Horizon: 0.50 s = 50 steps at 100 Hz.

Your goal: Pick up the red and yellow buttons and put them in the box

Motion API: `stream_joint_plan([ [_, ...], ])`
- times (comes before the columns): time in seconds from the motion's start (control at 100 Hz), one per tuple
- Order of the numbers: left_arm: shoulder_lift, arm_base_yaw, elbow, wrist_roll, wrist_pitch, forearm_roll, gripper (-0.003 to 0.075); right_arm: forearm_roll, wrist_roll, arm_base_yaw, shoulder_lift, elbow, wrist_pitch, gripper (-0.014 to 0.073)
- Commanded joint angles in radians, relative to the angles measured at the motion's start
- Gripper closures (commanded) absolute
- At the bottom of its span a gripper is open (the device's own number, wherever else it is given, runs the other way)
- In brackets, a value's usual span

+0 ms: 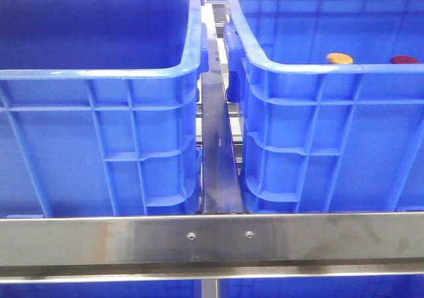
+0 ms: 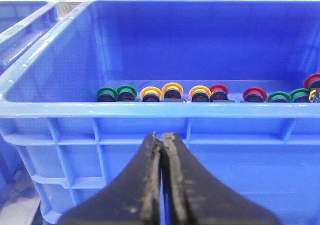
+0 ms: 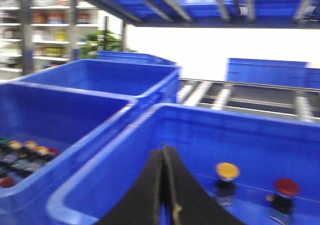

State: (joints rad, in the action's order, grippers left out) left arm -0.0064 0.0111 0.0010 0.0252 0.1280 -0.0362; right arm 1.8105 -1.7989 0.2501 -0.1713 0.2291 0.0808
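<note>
Two deep blue plastic crates with ribbed walls and thick rolled rims fill the front view, side by side behind a steel rail point(image 1: 212, 240) that crosses the near edge, with a dark metal divider point(image 1: 216, 159) running back between them. The left crate point(image 1: 99, 146) shows only bare blue inner wall from this angle; the left wrist view looks over its near rim and finds a row of buttons point(image 2: 200, 93) along the floor against the far wall, green, yellow and red caps on dark bodies. The right crate, the box point(image 1: 331, 146), holds the two task buttons, seen in the front view just above its near rim toward the right corner: the yellow button point(image 1: 339, 58), an orange-yellow flat round cap, and the red button point(image 1: 404, 60), a dark red cap, close beside it but apart. In the right wrist view each cap sits on a small dark body standing upright on the box floor. The left gripper point(image 2: 162, 185) hangs outside the left crate's near wall, its worn black fingers pressed together on nothing. The right gripper point(image 3: 165, 185) hovers above the box's rim, fingers likewise pressed together and empty. Beyond are more blue crates, roller conveyor rails point(image 3: 220, 95), store shelving and a green plant point(image 3: 100, 45).
</note>
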Motion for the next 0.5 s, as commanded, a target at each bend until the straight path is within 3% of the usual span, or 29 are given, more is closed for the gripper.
stream_joint_plan([
  [0.0, -0.031, 0.000, 0.052, 0.009, -0.084, 0.007, 0.0740, 0.107, 0.002, -0.002, 0.004, 0.028, -0.045, 0.0627],
  [0.12, -0.031, 0.000, 0.052, 0.009, -0.084, 0.007, 0.0740, -0.012, 0.035, -0.021, 0.006, 0.028, -0.038, 0.0627],
  [0.19, -0.031, 0.000, 0.052, 0.009, -0.084, 0.007, 0.0740, -0.159, 0.159, -0.036, 0.006, 0.028, -0.030, 0.0627],
  [0.49, -0.031, 0.000, 0.052, 0.009, -0.084, 0.007, 0.0740, -0.927, 1.014, -0.184, 0.006, 0.018, 0.063, 0.0627],
])
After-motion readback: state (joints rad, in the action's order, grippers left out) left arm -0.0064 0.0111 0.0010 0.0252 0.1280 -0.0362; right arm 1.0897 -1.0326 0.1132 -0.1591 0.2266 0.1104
